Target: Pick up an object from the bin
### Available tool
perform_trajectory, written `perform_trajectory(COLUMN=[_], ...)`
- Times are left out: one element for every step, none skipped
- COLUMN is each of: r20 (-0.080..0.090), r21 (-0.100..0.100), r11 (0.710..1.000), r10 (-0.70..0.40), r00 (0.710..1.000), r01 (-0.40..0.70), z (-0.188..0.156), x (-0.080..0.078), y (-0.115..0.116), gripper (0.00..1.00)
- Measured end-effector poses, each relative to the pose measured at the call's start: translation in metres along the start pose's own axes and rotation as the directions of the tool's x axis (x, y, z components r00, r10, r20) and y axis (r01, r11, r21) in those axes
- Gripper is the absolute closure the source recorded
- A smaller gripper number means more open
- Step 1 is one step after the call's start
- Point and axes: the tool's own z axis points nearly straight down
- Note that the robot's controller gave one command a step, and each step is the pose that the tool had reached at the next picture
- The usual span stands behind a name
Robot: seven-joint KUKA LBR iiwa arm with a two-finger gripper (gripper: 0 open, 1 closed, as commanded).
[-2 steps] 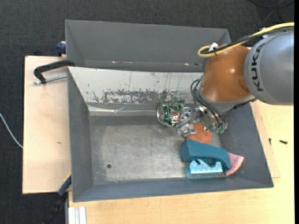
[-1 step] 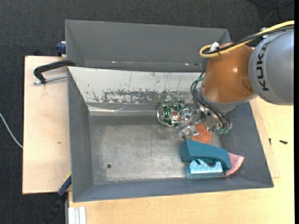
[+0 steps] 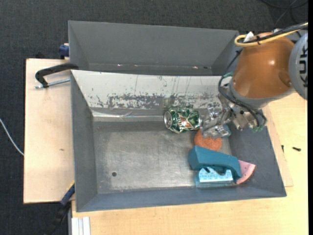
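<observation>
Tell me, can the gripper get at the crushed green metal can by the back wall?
Probably yes. The gripper hangs close beside the crushed green metal can, nothing lies on top of it, though the bin's back wall stands near behind.

A crushed green can [image 3: 182,120] lies on its side, a flat orange disc [image 3: 208,141] just beside it.

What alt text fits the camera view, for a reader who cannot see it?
A robot gripper hangs low at the right back of a grey metal bin, beside a crushed green can and over an orange round thing; a teal block and a pink piece lie nearer the front.
</observation>
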Motion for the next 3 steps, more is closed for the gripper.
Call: perform_trajectory(r20=[-0.004, -0.003, 0.008], r21=[0.0, 0.0, 0.003], r11=[0.998, 0.998, 0.99], r10=[-0.069, -0.068, -0.138], r00=[0.998, 0.998, 0.99], r01=[0.069, 0.068, 0.138], z=[0.002, 0.002, 0.093], x=[0.024, 0.024, 0.053], y=[0.002, 0.002, -0.026], gripper=[0.0, 0.0, 1.0])
